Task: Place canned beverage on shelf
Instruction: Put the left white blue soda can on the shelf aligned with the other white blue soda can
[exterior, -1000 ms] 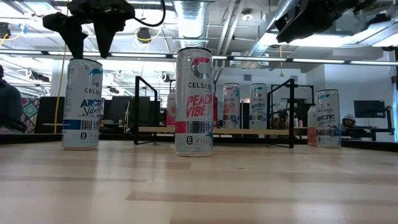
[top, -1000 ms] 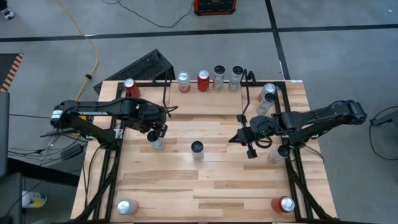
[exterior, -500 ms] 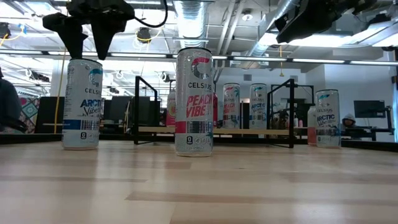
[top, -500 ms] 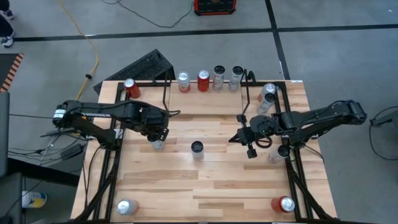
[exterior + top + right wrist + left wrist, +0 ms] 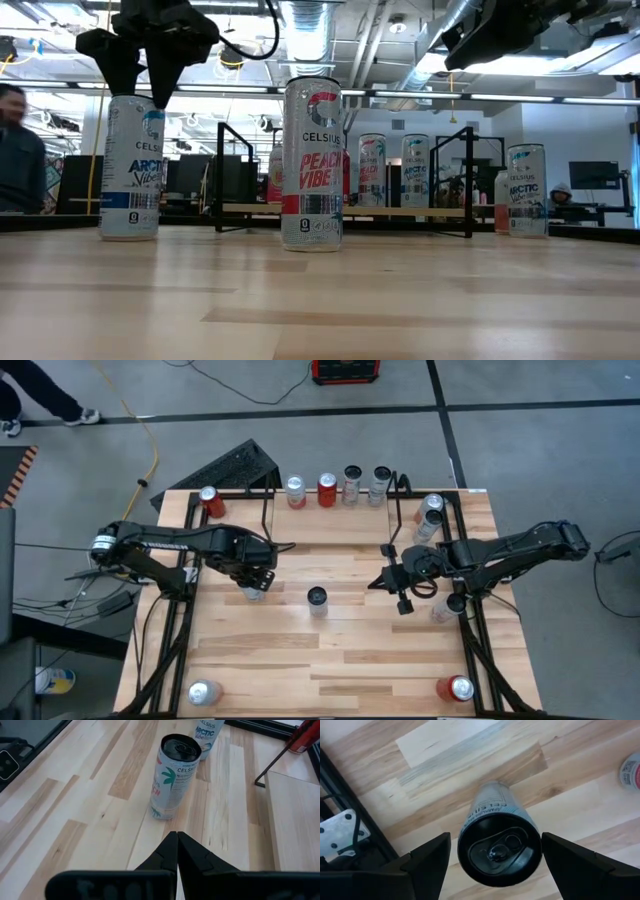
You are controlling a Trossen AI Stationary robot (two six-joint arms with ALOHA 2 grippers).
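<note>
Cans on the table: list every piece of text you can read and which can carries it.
"CELSIUS PEACH VIBE": centre can.
"CELSIUS ARCTIC Vibe": can under the left gripper.
"ARCTIC Vibe": far right can.
"CELSIUS": centre can again, right wrist view.
Shelf cans: lettering too small to read.

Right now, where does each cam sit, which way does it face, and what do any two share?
High: overhead, straight down on table, both arms.
Low: tabletop level, facing the shelf; left gripper above the Arctic Vibe can.
Left wrist: looks down past open fingers straddling that can.
Right wrist: past shut right gripper toward the Peach Vibe can.
Shared: the Peach Vibe can appears in high, low and right wrist.
</note>
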